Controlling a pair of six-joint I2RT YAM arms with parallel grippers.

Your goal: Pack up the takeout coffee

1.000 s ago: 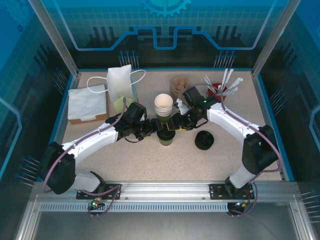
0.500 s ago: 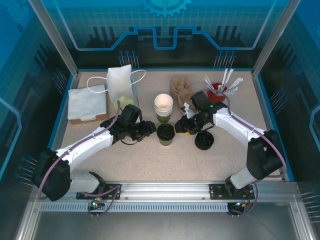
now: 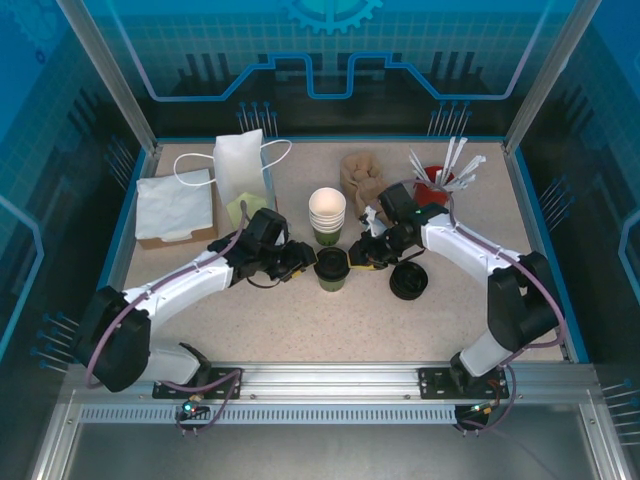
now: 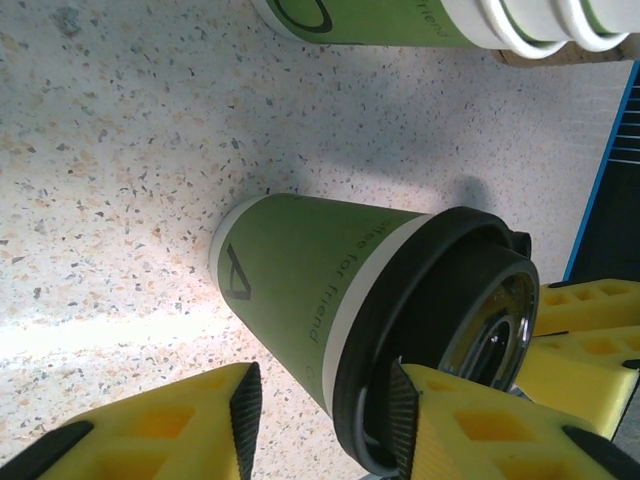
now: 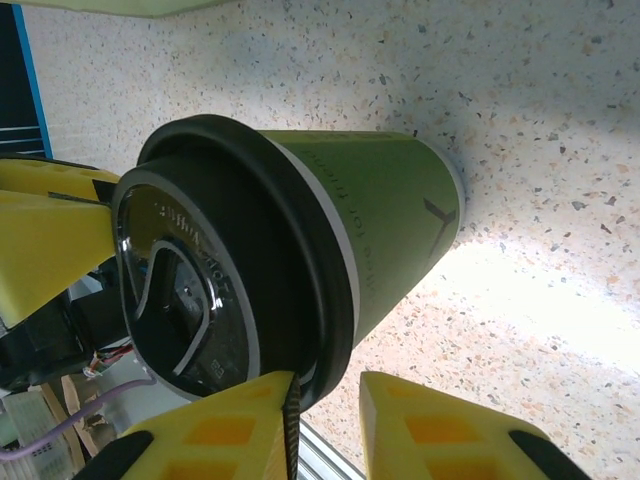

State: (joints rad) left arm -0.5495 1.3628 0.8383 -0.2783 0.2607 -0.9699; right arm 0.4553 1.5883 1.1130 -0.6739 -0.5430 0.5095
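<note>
The takeout coffee [image 3: 332, 268] is a green paper cup with a black lid, standing upright mid-table. My left gripper [image 3: 300, 262] is just to its left and my right gripper [image 3: 358, 255] just to its right. In the left wrist view the cup [image 4: 300, 270] lies close ahead of the open left gripper [image 4: 320, 400], its lid rim beside the right-hand finger [image 4: 450, 420]. In the right wrist view the right gripper [image 5: 328, 400] has a narrow gap with nothing in it. The lidded cup [image 5: 380, 200] sits just beyond the fingertips.
A stack of lidless cups [image 3: 327, 212] stands right behind the coffee. A stack of black lids [image 3: 408, 281] lies to its right. At the back are a white paper bag [image 3: 240, 165], napkins on a box [image 3: 173, 205], brown holders [image 3: 360, 170] and a red cup of stirrers [image 3: 440, 175].
Both grippers drew back from the cup half a second ago and are now closing. The cup has not moved.
</note>
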